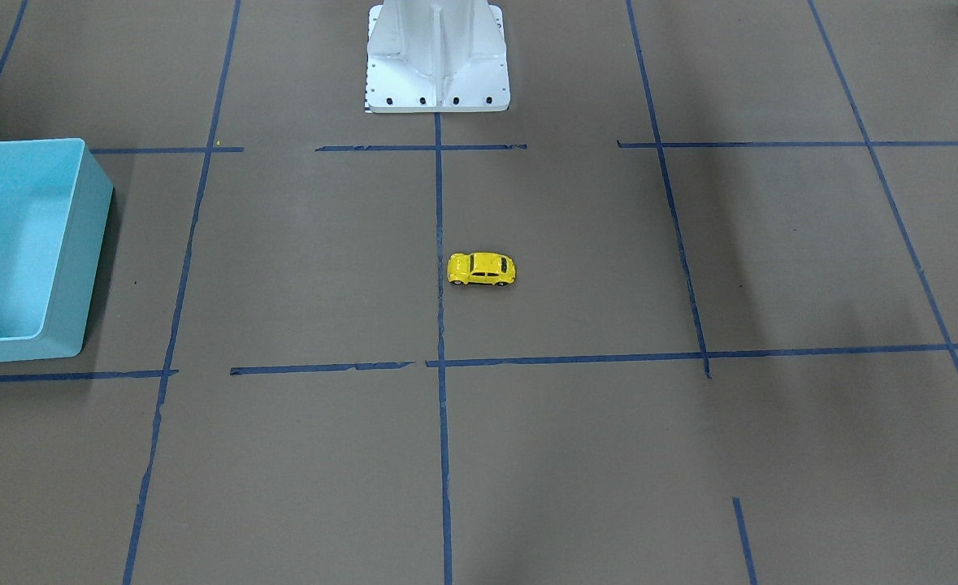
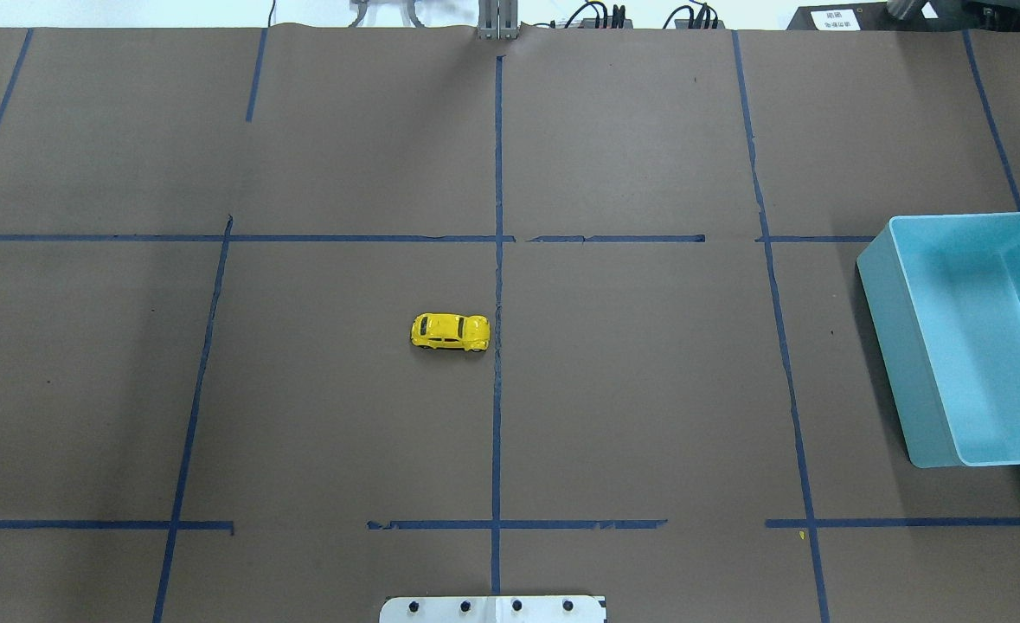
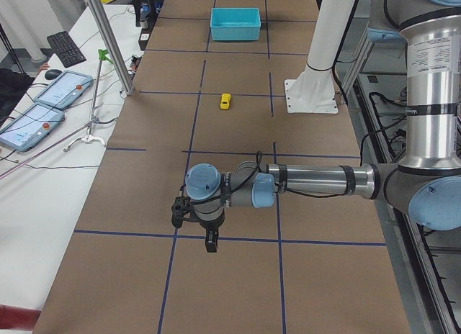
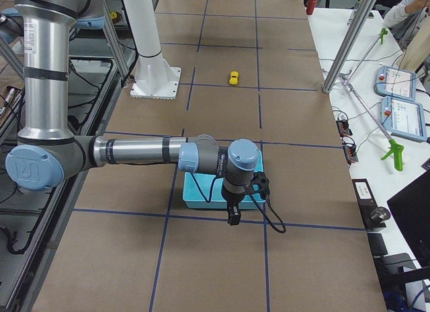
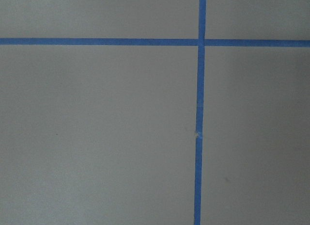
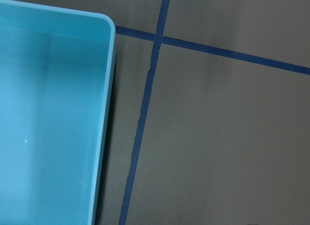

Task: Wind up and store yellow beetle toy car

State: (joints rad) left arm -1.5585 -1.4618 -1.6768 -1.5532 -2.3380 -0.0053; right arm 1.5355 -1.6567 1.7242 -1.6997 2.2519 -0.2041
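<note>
Near the middle of the table (image 2: 648, 389) on my overhead feed, the yellow beetle toy car (image 2: 450, 332) sits on its wheels, the light-blue bin (image 2: 903, 363) well apart at its 3 o'clock. I see the left gripper (image 3: 210, 246) and right gripper (image 4: 232, 220) only side-on, so I cannot tell if either claw is clenched.

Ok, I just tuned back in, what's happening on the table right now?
Nothing is being handled yet. The yellow beetle toy car sits on its wheels near the middle of the table, untouched. The light-blue bin waits on the robot's right side with nothing visible in it. The left gripper hangs over bare table far from the car, and the right gripper hangs by the bin. I can't tell if either's fingers are open.
</note>
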